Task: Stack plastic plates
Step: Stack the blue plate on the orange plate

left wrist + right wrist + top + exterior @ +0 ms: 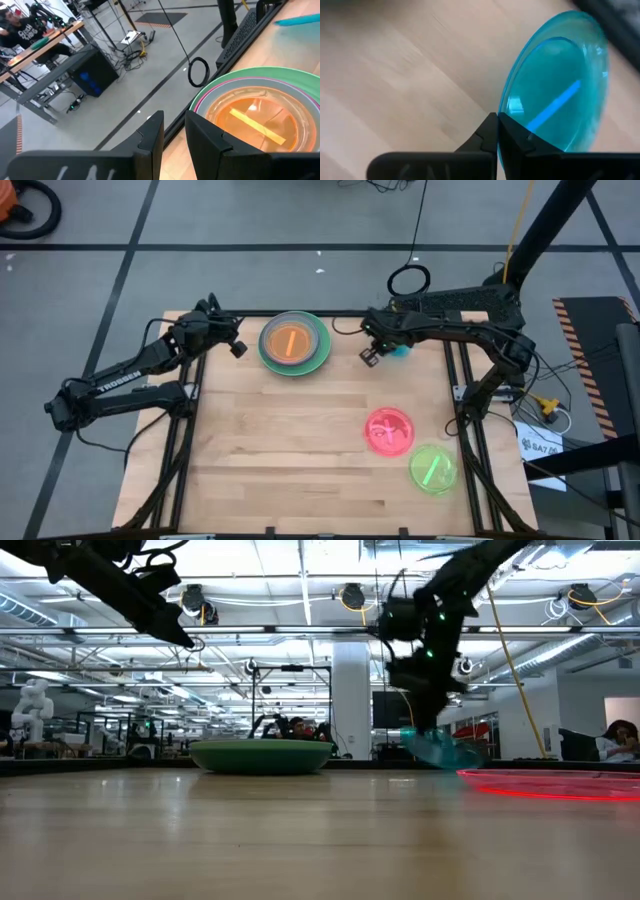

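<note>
High view shows the right tool [372, 352] near the desk's [300, 440] far edge, beside the stack of plates [294, 344], so the teal plate [400, 348] should travel level over the orange plate [290, 340]; the left tool [236, 345] waits narrow by the stack. Right wrist view shows the right tool pinching the translucent teal plate's [560, 95] rim, tilted off the wood.

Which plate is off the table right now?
The translucent teal plate, pinched at its rim by the right gripper and tilted. The pink plate and lime plate lie flat.
</note>
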`<act>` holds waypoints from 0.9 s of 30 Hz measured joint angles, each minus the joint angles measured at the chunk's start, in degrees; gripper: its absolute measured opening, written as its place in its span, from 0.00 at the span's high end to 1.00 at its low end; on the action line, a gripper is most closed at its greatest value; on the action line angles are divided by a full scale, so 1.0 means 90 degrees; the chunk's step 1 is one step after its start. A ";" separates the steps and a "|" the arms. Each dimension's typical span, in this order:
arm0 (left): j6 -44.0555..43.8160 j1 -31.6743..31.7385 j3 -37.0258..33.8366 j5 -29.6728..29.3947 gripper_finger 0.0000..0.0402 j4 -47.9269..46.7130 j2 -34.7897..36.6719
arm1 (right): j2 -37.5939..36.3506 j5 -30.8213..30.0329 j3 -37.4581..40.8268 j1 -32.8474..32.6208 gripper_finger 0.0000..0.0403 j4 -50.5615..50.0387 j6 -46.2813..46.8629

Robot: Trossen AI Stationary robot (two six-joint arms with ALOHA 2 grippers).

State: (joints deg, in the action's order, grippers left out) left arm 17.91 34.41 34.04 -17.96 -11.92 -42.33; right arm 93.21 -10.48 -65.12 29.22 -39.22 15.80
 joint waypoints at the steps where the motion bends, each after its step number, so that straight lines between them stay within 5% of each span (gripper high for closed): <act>1: -0.0001 -0.0001 0.0000 0.0000 0.78 0.0000 0.0000 | 0.0000 -0.0002 -0.0094 -0.0102 1.00 0.0151 -0.0095; 17: -0.0006 -0.0001 0.0000 0.0000 0.78 -0.0002 0.0000 | 0.0054 -0.0170 -0.1086 -0.1382 1.00 0.1884 -0.1572; 27: -0.0018 -0.0002 0.0000 0.0000 0.78 0.0007 0.0000 | 0.0972 -0.0168 -0.2152 -0.1732 1.00 0.2272 -0.2590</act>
State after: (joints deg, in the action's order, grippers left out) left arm 17.75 34.39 34.04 -17.96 -11.86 -42.33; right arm 101.96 -11.99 -84.49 13.63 -18.77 -7.51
